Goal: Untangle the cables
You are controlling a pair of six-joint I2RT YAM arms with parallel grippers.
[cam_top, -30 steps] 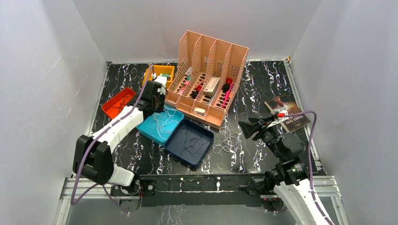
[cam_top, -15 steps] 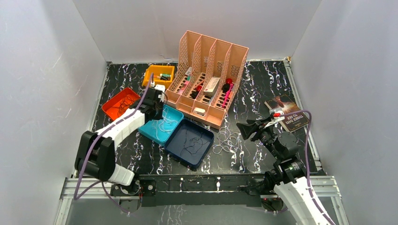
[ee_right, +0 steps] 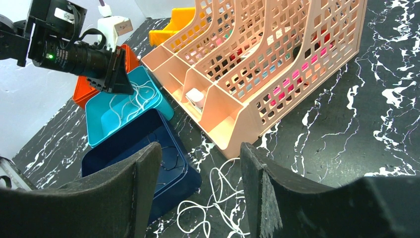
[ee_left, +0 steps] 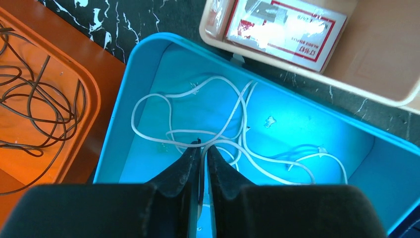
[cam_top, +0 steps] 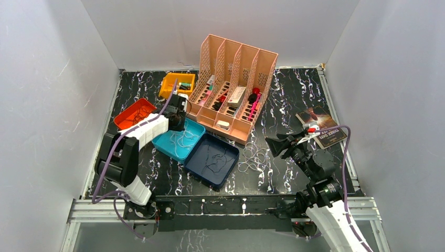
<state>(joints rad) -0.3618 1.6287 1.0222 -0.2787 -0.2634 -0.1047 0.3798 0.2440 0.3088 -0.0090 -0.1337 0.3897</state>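
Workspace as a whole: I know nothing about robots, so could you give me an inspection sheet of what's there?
Surface: black marbled table.
Job's things: white cables in teal tray; dark cables in orange tray and navy tray; loose white tangle on the table.
Clutter: pink file organiser, yellow bin, book.
End effectors: left end effector jaws nearly together over the teal tray, grip unclear; right end effector open, empty, near the loose tangle.
Cables: purple arm cables run along both arms.
Surroundings: pale walls, metal frame.
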